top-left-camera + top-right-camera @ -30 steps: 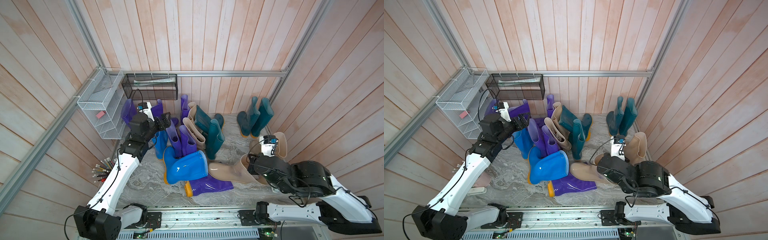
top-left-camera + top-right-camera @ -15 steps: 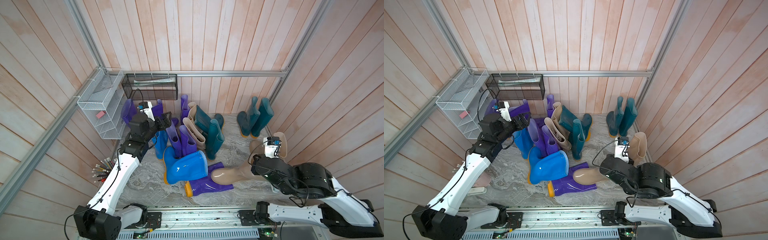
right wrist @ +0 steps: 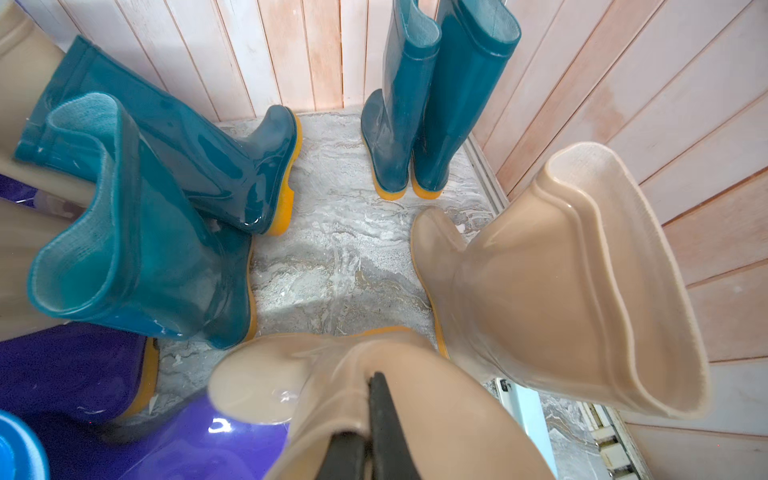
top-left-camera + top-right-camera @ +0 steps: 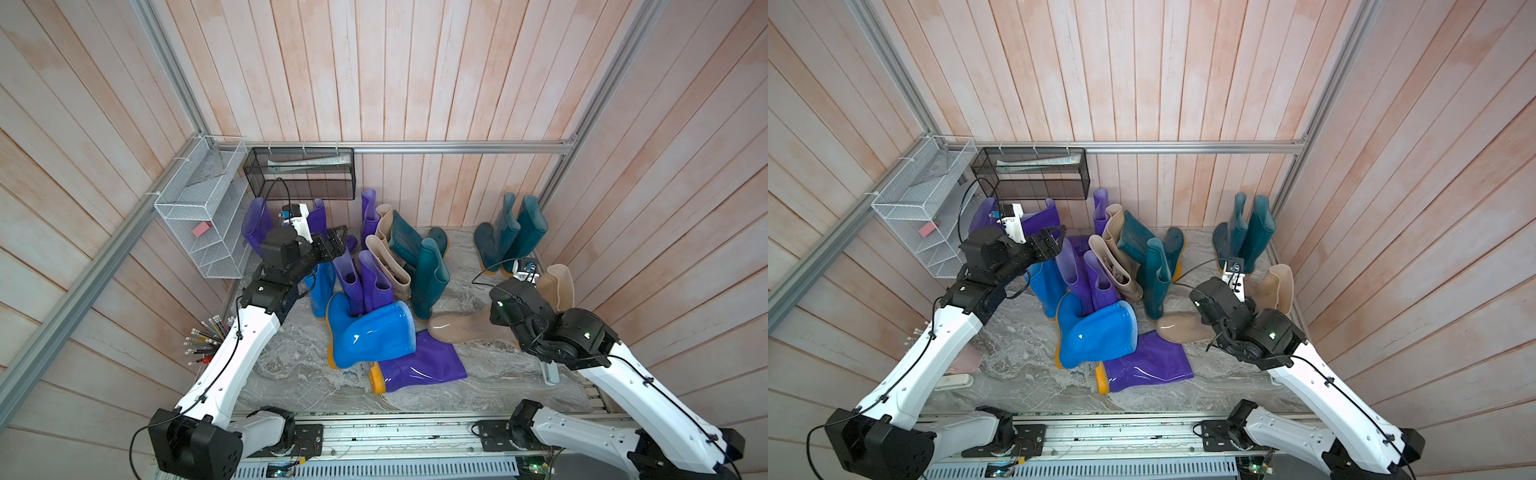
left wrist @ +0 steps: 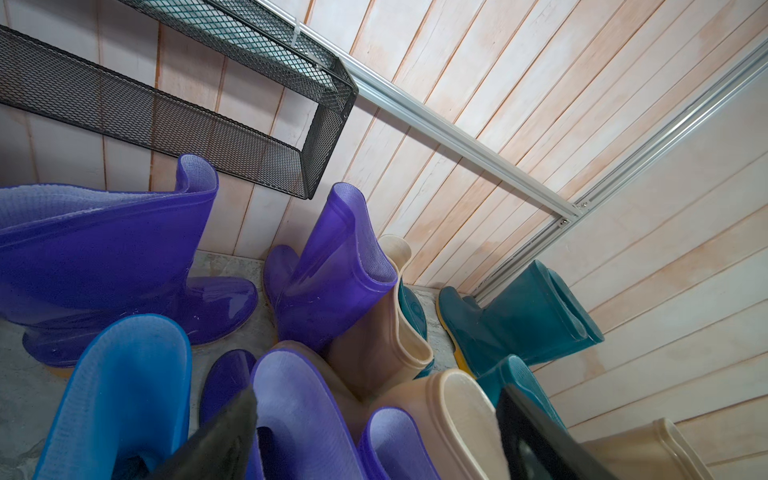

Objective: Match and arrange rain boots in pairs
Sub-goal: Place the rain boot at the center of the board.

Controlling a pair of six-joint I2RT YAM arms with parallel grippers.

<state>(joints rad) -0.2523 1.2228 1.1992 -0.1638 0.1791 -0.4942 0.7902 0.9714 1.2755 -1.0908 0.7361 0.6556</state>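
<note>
beige boot (image 4: 457, 328) has its shaft hidden under the right claw (image 3: 365, 415) clenched on it; left claw (image 4: 334, 241) released.

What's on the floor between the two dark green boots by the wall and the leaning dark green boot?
Nothing. Only bare marbled floor lies between the teal pair and the leaning teal boot, clearest in the right wrist view.

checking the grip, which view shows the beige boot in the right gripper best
Right wrist view: it alone shows the right gripper shut on the shaft of the beige rain boot. Both top views show only its foot, the grip hidden. The left wrist view does not clearly show it.
</note>
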